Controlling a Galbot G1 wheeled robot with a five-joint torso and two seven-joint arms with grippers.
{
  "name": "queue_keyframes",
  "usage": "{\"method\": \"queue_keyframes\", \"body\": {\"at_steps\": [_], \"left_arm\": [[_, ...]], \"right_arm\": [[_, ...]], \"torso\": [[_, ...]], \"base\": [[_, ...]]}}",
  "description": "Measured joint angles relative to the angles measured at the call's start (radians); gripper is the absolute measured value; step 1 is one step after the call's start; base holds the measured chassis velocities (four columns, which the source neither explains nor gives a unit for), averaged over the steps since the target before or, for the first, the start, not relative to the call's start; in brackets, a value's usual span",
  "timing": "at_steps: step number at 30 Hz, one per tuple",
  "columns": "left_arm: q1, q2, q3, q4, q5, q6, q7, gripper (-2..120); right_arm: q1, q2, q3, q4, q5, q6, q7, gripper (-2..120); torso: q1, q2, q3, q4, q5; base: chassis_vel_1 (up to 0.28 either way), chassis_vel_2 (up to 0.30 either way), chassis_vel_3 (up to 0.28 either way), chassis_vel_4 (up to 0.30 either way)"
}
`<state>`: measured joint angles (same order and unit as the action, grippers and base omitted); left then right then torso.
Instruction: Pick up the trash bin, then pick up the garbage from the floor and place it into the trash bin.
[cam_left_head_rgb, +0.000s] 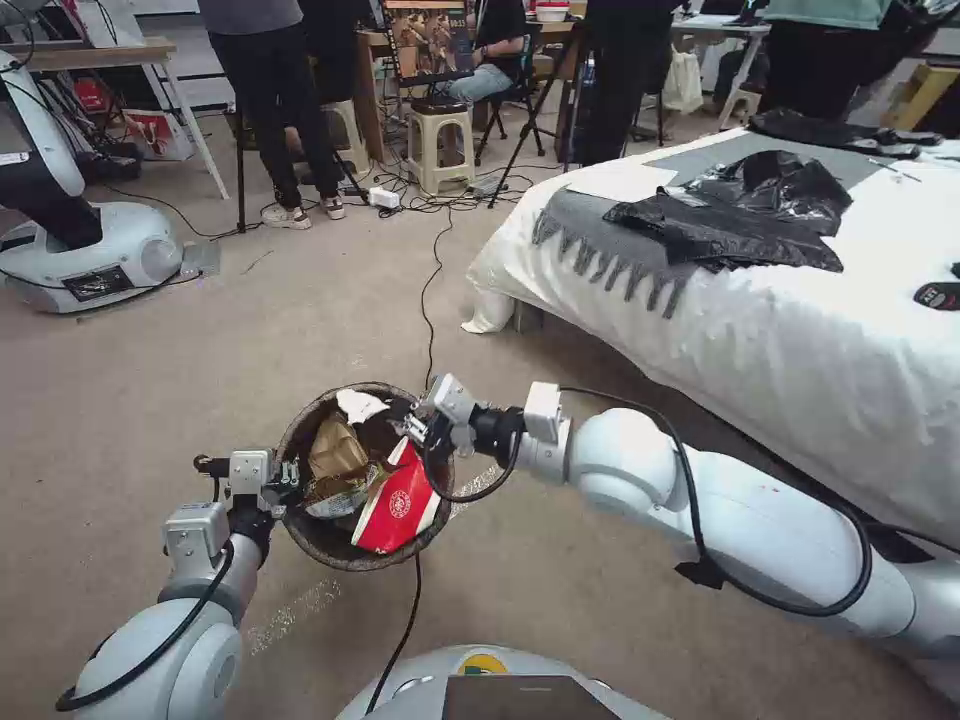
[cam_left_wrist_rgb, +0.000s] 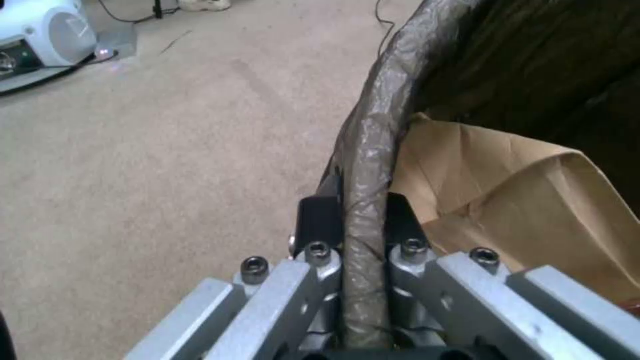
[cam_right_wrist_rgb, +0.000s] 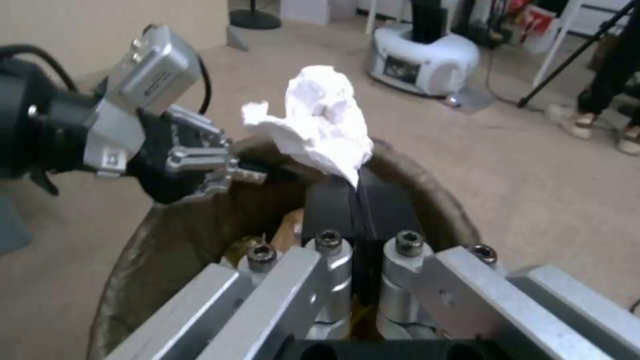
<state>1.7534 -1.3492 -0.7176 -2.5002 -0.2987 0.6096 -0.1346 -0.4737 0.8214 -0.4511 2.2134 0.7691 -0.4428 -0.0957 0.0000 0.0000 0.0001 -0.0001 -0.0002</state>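
— While held off the carpet floor (cam_left_head_rgb: 150, 400) by its bag-covered rim, where sits the trash bin (cam_left_head_rgb: 300, 520)?
— Low in the head view, between the two arms, in front of the robot's base. Clamped at the rim on the robot's left side by the left pincer (cam_left_wrist_rgb: 360, 220), one finger (cam_left_wrist_rgb: 319, 220) outside the wall, the other inside, pressed tight on the dark liner.
— And the right pincer (cam_right_wrist_rgb: 360, 200)?
— Over the bin's mouth, near the far edge. Closed on a crumpled white tissue (cam_right_wrist_rgb: 323, 120), pinched by one corner between the black pads.
— Inside the bin?
— Holds a brown paper bag (cam_left_wrist_rgb: 520, 190) against the left wall and a red-and-white carton (cam_left_head_rgb: 398, 505) leaning toward the near edge.
— Nearby?
— A white bed (cam_left_head_rgb: 800, 340) to the right, with black plastic bags (cam_left_head_rgb: 750, 210) on top.
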Motion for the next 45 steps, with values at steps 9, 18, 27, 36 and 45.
{"method": "queue_keyframes", "body": {"at_steps": [9, 18, 27, 36, 45], "left_arm": [[0.0, 0.001, 0.001, 0.0, 0.002, 0.0, 0.002, 0], [0.001, -0.006, 0.003, 0.0, 0.005, -0.001, 0.003, 0], [0.001, -0.01, 0.004, 0.0, 0.008, -0.001, 0.003, 0], [0.001, -0.009, 0.005, 0.0, 0.009, -0.002, 0.004, 0], [-0.001, -0.005, 0.005, 0.0, 0.007, -0.003, 0.005, 0]], "right_arm": [[0.007, 0.03, -0.059, -0.037, -0.023, -0.006, 0.041, 0], [0.006, 0.062, -0.097, -0.061, -0.042, -0.004, 0.09, 13], [0.007, 0.08, -0.117, -0.063, -0.042, -0.002, 0.109, 46], [0.009, 0.091, -0.118, -0.063, -0.042, -0.002, 0.118, 82], [0.018, 0.103, -0.103, -0.05, -0.029, -0.001, 0.14, 100]], "torso": [[0.0, 0.0, 0.0, 0.0001, 0.0], [0.0, 0.0, 0.0, 0.0001, 0.0], [0.0, 0.0, 0.0, 0.0001, 0.0001], [0.0, 0.0, 0.0, 0.0, 0.0001], [0.0, 0.0, 0.0, 0.0001, 0.0001]], "base": [[0.0, 0.0, 0.0, 0.0], [0.0, 0.0, 0.0, 0.0], [0.0, 0.0, 0.0, 0.0], [0.0, 0.0, 0.0, 0.0], [0.0, 0.0, 0.0, 0.0]]}}
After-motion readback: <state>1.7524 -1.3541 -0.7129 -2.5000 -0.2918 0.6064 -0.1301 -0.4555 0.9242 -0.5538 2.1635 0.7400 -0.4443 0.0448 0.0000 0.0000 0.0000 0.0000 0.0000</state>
